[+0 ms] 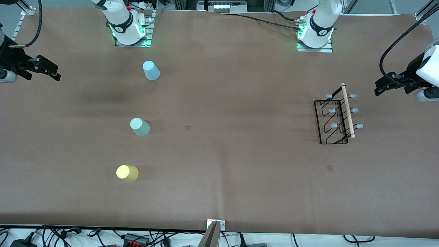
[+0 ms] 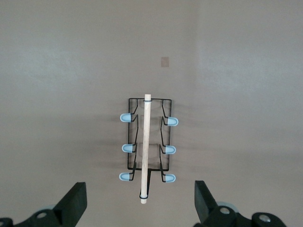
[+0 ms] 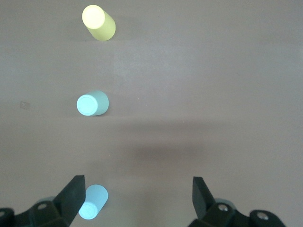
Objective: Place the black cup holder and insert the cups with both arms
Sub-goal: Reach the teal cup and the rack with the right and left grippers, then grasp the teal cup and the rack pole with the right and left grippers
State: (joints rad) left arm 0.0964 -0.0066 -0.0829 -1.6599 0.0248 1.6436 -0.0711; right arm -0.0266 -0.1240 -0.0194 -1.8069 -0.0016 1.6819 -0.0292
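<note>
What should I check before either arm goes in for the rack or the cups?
1. Left gripper open, empty, up over the rack: ok.
2. Right gripper open, empty, up over the blue cup: ok.
3. Rack upright, wooden rod on top: ok.
4. All six pegs free of cups: ok.
5. Blue, grey-green and yellow cups spaced apart, standing upside down: ok.
6. Marked spot for the rack: cannot tell.

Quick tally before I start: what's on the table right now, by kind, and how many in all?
Cups: 3, light blue cup, grey-green cup, yellow cup
Black cup holder: 1
Total: 4
</note>
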